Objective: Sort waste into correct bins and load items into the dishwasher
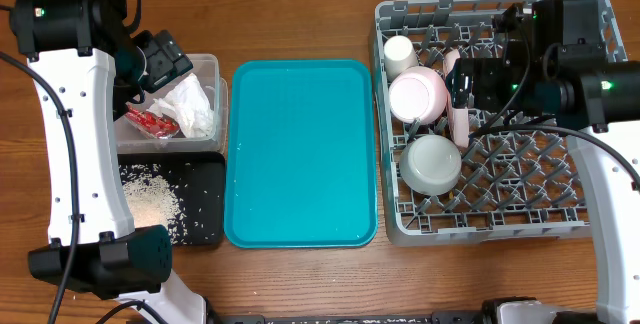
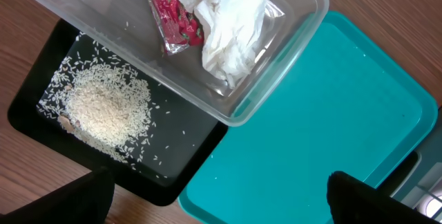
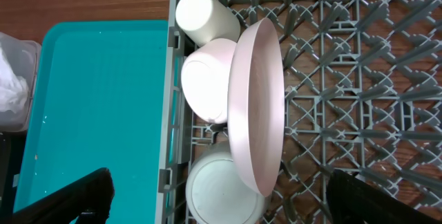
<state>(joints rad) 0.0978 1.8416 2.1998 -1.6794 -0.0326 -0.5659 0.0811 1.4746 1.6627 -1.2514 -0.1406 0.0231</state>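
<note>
The clear tub bin (image 1: 207,63) holds the white napkin (image 1: 192,106) and the red wrapper (image 1: 150,122). Rice (image 1: 150,200) lies heaped in the black tray bin (image 1: 205,169). My left gripper (image 1: 163,62) hovers open over the tub; in its wrist view the left gripper (image 2: 217,207) is empty above napkin (image 2: 231,30), wrapper (image 2: 173,13) and rice (image 2: 103,106). In the dishwasher rack (image 1: 520,194) stand the cream cup (image 1: 400,52), pink bowl (image 1: 417,92), pink plate (image 1: 457,104) on edge and whitish bowl (image 1: 430,162). My right gripper (image 3: 221,207) hangs open above plate (image 3: 259,99) and whitish bowl (image 3: 217,193).
A large teal tray (image 1: 300,154) lies between the bins and the rack, with a few tiny specks on it. The right half of the rack shows only pegs. Both arm bases stand at the table's front corners.
</note>
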